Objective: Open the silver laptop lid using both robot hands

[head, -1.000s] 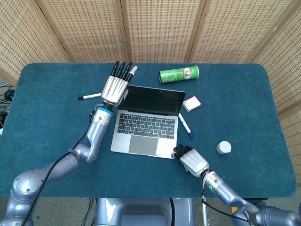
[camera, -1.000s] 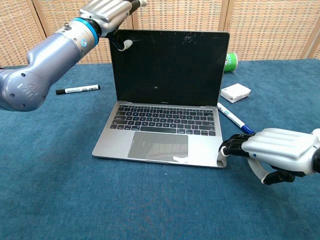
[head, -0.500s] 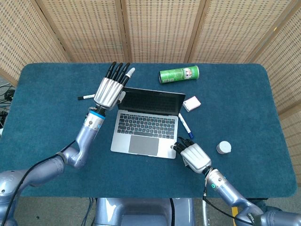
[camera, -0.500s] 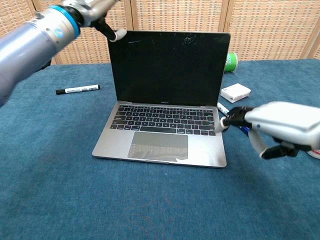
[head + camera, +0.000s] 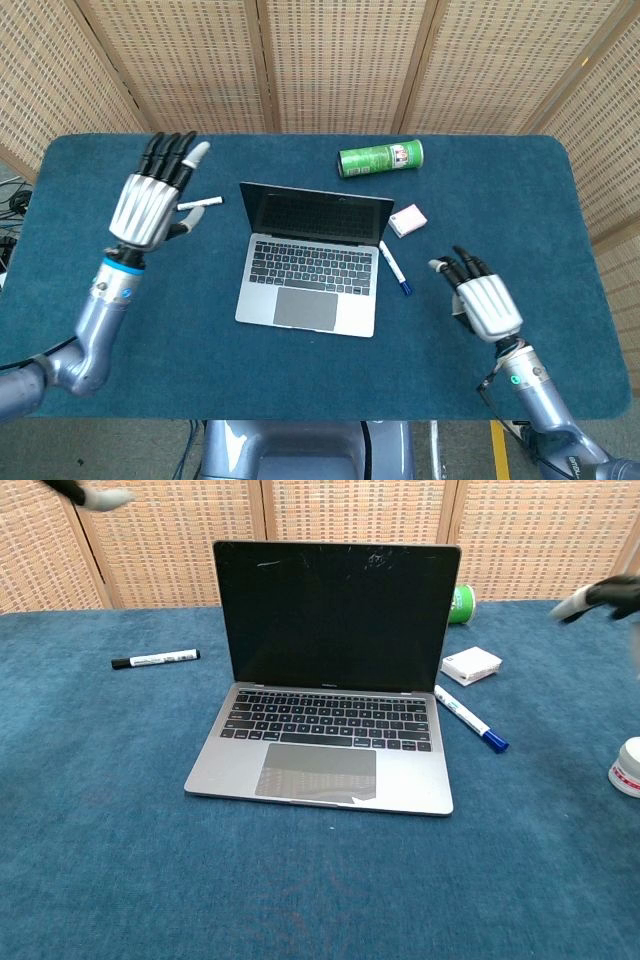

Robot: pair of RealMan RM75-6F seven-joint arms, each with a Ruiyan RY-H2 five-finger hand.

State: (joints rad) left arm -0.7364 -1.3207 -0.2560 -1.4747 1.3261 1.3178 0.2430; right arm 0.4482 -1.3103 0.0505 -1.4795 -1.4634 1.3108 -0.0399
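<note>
The silver laptop stands open in the middle of the blue table, screen upright and dark, keyboard showing. My left hand is raised well to the left of the lid, fingers spread, holding nothing. My right hand hovers to the right of the laptop base, fingers apart and empty. In the chest view only blurred fingertips of each hand show: left hand at the top left corner, right hand at the right edge. Neither hand touches the laptop.
A black marker lies left of the laptop, partly behind my left hand. A blue-capped pen and a small white box lie on the right. A green can lies at the back. A white jar sits at the right edge.
Both hands have left the laptop. The left hand moved off the lid's top corner to the left and up; the right hand lifted from the base's front corner out to the right.
</note>
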